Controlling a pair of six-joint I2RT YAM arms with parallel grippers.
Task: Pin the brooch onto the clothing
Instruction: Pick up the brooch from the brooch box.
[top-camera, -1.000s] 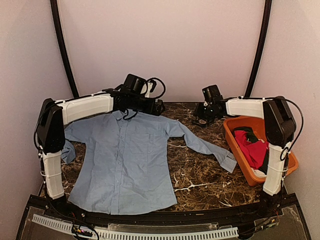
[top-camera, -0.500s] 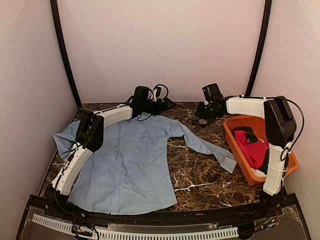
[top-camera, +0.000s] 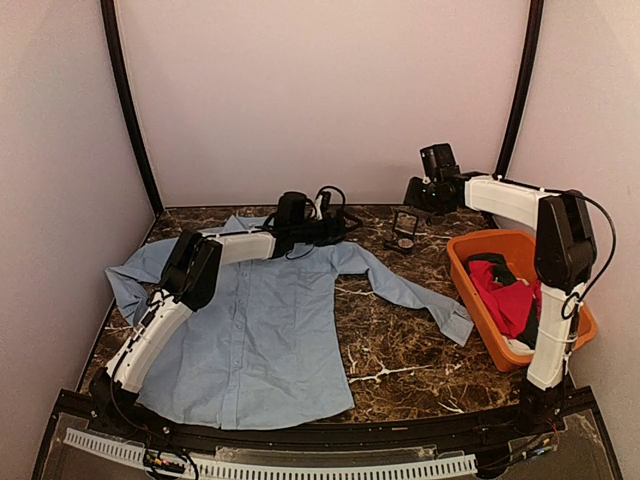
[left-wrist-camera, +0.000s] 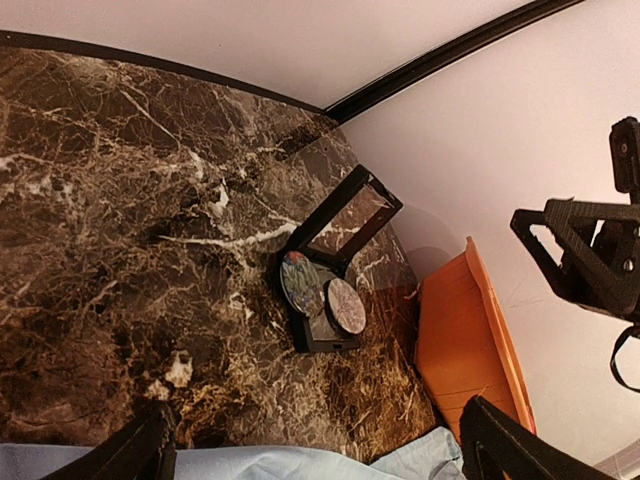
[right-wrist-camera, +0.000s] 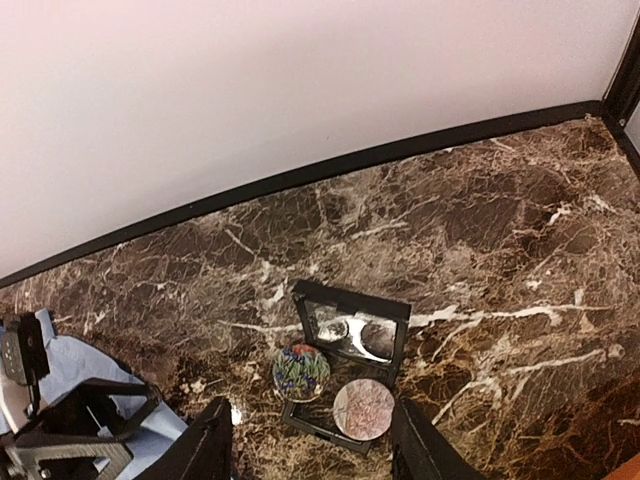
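The light blue shirt (top-camera: 250, 320) lies spread flat on the marble table, collar at the back. An open black case (top-camera: 403, 238) stands right of the collar. It holds two round brooches, one floral (right-wrist-camera: 301, 370) and one pinkish (right-wrist-camera: 363, 408). Both also show in the left wrist view: the floral brooch (left-wrist-camera: 299, 284) and the pinkish brooch (left-wrist-camera: 347, 305). My left gripper (top-camera: 346, 228) is open and empty over the shirt's left shoulder, pointing at the case, with shirt cloth (left-wrist-camera: 300, 465) beneath it. My right gripper (top-camera: 422, 195) is open and empty, raised above the case.
An orange bin (top-camera: 473, 292) with a red garment (top-camera: 508, 300) stands at the right, beside the shirt's left cuff (top-camera: 455, 322). The case's lid (right-wrist-camera: 352, 330) stands upright. The back wall is close behind the case.
My left arm has stretched out low over the shirt and its gripper has moved right toward the case. My right gripper has risen from the case and drawn back.
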